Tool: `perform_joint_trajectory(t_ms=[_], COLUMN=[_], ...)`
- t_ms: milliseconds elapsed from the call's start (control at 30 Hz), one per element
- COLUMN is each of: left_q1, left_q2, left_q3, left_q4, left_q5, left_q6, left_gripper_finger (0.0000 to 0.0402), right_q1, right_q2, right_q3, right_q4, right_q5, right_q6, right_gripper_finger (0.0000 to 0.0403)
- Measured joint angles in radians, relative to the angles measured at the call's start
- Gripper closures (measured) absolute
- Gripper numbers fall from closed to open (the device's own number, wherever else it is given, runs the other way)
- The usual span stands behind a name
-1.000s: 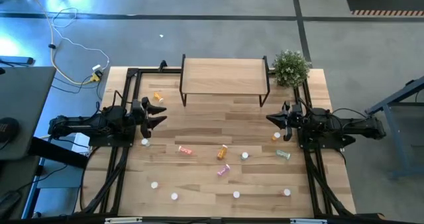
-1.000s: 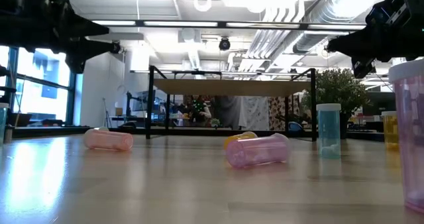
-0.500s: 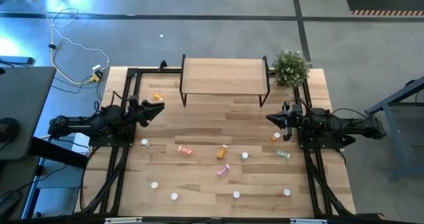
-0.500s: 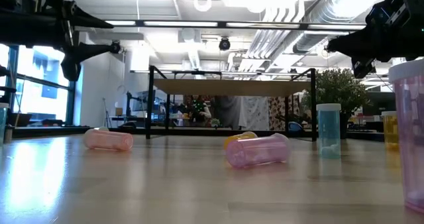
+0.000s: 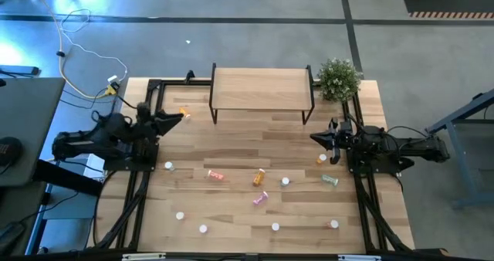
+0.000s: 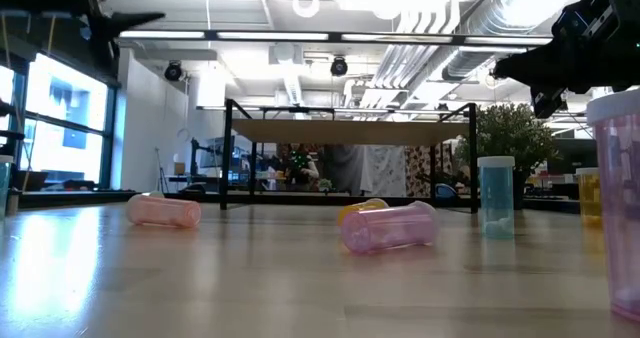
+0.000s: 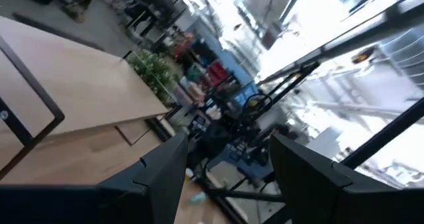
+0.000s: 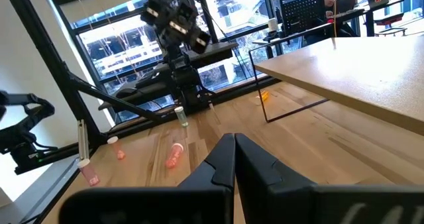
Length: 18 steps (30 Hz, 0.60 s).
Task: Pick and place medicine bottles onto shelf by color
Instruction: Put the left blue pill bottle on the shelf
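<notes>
No bottle is gripped, and the left arm is rising and drawing back, not reaching for one. The left gripper (image 5: 179,117), fingers parted and empty, hangs at the far left, well above the level of a small translucent orange medicine bottle (image 5: 184,112) lying left of the bare light-wood shelf on black legs (image 5: 261,87). Next it draws back from that bottle. The right gripper (image 5: 315,136) waits closed, empty.

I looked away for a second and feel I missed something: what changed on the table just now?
The left claw rose, to high above the table, jaws open, holding nothing. The right claw stayed put, shut and empty. The shelf and the scattered bottles did not move.
</notes>
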State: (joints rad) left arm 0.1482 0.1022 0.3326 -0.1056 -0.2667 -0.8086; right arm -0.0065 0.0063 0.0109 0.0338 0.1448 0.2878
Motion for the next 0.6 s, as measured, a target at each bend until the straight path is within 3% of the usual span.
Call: perform_joint_trajectory(t_ms=[267, 600], left_q1=[0.000, -0.001], left_q2=[0.204, 0.458], left_q3=[0.333, 0.491], left_q4=[-0.501, -0.797], left_q5=[0.176, 0.445], left_q6=[0.037, 0.307], left_gripper_finger=[0.0195, 0.0195], right_q1=[0.000, 0.000], right_q2=[0.000, 0.000], right_q3=[0.000, 0.000], right_q4=[0.000, 0.000], right_q5=[-0.004, -0.004], right_q6=[0.000, 0.000], right_gripper_finger=[0.0403, 0.0403])
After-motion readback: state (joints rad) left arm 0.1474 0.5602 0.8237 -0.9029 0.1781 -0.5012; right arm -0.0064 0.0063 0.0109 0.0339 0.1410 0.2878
